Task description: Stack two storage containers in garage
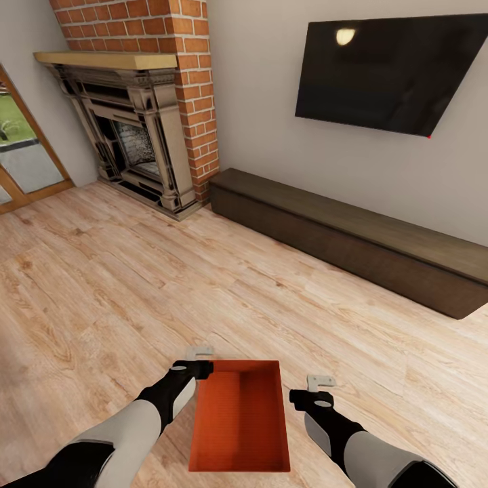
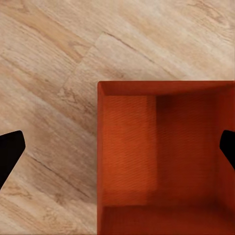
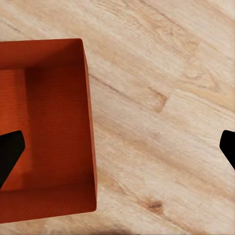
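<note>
One red-orange storage container [image 1: 239, 417] lies open side up on the light wood floor of the living room, between my two arms. My left gripper [image 1: 198, 366] hovers over the container's left wall near the far corner. In the left wrist view the container [image 2: 161, 156] has that wall running between the two wide-apart black fingers [image 2: 10, 156], so my left gripper [image 2: 117, 152] is open. My right gripper [image 1: 316, 393] hangs by the right wall. In the right wrist view my right gripper [image 3: 117, 152] is open too, its fingers [image 3: 10, 156] spanning the container [image 3: 46, 122] wall.
A red brick fireplace [image 1: 146, 102] stands at the back left, with a glass door [image 1: 20, 149] to its left. A long dark low bench [image 1: 352, 244] runs along the wall under a black television [image 1: 393, 71]. Wood floor [image 1: 135, 285] stretches ahead of the container.
</note>
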Motion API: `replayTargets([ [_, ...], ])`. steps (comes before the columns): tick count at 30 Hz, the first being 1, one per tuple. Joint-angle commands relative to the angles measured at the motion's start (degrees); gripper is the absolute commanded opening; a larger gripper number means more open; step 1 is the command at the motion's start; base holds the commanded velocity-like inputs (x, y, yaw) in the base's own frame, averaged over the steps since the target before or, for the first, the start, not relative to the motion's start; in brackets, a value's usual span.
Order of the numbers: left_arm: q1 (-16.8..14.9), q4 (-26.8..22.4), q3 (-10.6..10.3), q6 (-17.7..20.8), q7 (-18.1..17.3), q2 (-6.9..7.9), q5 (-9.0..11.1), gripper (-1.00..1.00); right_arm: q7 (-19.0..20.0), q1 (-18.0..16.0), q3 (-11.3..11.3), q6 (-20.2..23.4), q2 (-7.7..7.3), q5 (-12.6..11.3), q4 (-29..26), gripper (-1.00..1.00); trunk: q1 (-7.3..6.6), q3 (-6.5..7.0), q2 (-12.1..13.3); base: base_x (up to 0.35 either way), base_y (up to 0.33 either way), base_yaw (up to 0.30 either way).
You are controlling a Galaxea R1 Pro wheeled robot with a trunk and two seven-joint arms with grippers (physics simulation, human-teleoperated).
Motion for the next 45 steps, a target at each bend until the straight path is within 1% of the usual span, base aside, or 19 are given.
replayTargets([
  [1,0.0,-0.18,-0.11,0.26,0.21,-0.03,-0.03,1.0,-0.26,-0.05,0.49,-0.11,-0.01,-0.58,0.0,1.0,0.0,-0.05,-0.03,0.0,0.0,0.0],
  [2,0.0,-0.22,-0.12,0.23,0.18,-0.05,-0.02,1.0,-0.26,-0.05,0.49,-0.11,-0.01,-0.58,0.0,1.0,0.0,-0.05,-0.03,0.0,0.0,0.0],
  [7,0.0,-0.34,-0.14,0.28,0.14,-0.09,-0.01,1.0,-0.13,-0.02,0.49,-0.11,-0.05,-0.58,0.0,1.0,1.1,-0.94,-2.04,0.0,0.0,0.0],
  [13,0.0,-0.36,-0.14,0.37,0.14,-0.1,-0.01,1.0,0.93,-0.05,0.49,-0.11,-0.11,-0.58,0.0,1.0,2.42,-2.02,-4.45,0.0,0.0,0.0],
  [25,0.0,-0.09,-0.14,0.48,0.21,0.13,0.04,1.0,0.97,0.03,0.47,-0.27,0.06,-0.65,0.06,1.0,5.06,-4.17,-9.26,0.0,0.0,0.0],
  [29,0.0,0.29,-0.23,0.45,0.22,0.17,1.31,1.0,0.97,0.03,0.46,-0.65,0.25,-0.66,0.13,1.0,5.93,-4.89,-10.86,0.0,0.0,0.0],
  [31,0.0,0.71,-0.33,0.44,0.22,0.14,2.49,1.0,0.97,0.03,0.47,-0.79,0.39,-0.66,0.35,1.0,6.37,-5.25,-11.67,0.0,0.0,0.0],
  [32,0.0,0.94,-0.35,0.44,0.22,0.13,2.73,1.0,0.97,0.03,0.47,-0.81,0.42,-0.66,0.42,1.0,6.59,-5.43,-12.07,0.0,0.0,0.0],
  [34,0.0,2.64,-0.38,0.29,0.22,0.12,3.31,1.0,0.97,0.03,0.47,-0.91,0.53,-0.65,0.69,1.0,7.03,-5.79,-12.87,0.0,0.0,0.0],
  [35,0.0,4.78,-0.4,0.06,0.22,0.23,3.61,1.0,0.97,0.03,0.47,-1.12,0.58,-0.66,0.87,1.0,7.25,-5.97,-13.27,0.0,0.0,0.0],
  [41,0.0,4.78,-0.4,0.06,0.22,0.23,3.61,1.0,0.97,0.03,0.47,-1.12,0.58,-0.66,0.87,1.0,8.57,-7.05,-15.68,0.0,0.0,0.0],
  [45,0.0,6.0,-0.4,-0.09,0.22,0.57,3.76,1.0,0.97,0.03,0.45,-1.93,0.59,-0.71,1.04,1.0,9.45,-7.77,-17.28,0.0,0.0,0.0],
])
